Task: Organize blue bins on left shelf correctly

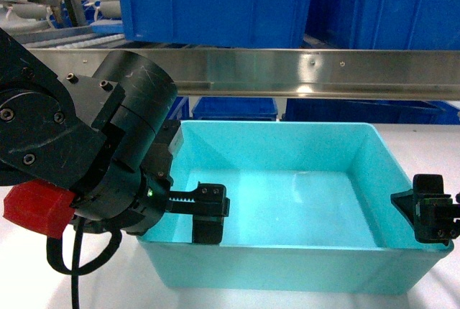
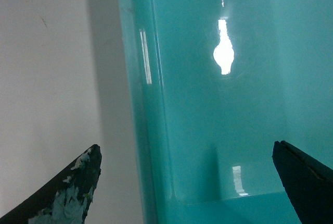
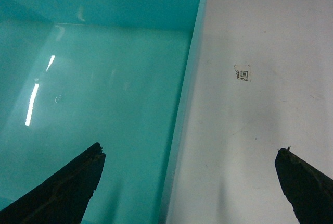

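Note:
The light turquoise blue bin (image 1: 287, 194) stands empty on a white table, just in front of the left shelf (image 1: 302, 70), a steel rack whose shiny crossbar runs above it. My left gripper (image 1: 180, 205) is open and straddles the bin's left wall, one finger (image 1: 208, 210) inside. In the left wrist view the left gripper (image 2: 186, 148) has the bin (image 2: 223, 104) wall between its spread tips, untouched. My right gripper (image 1: 430, 215) is open astride the right wall. The right wrist view shows the right gripper (image 3: 190, 148) over the bin (image 3: 104, 78) rim.
Royal-blue crates (image 1: 215, 0) (image 1: 388, 3) sit on the rack's tier above the crossbar, and more (image 1: 233, 108) stand below it behind the bin. The white table (image 3: 260, 130) carries a small square marker (image 3: 242, 73) right of the bin.

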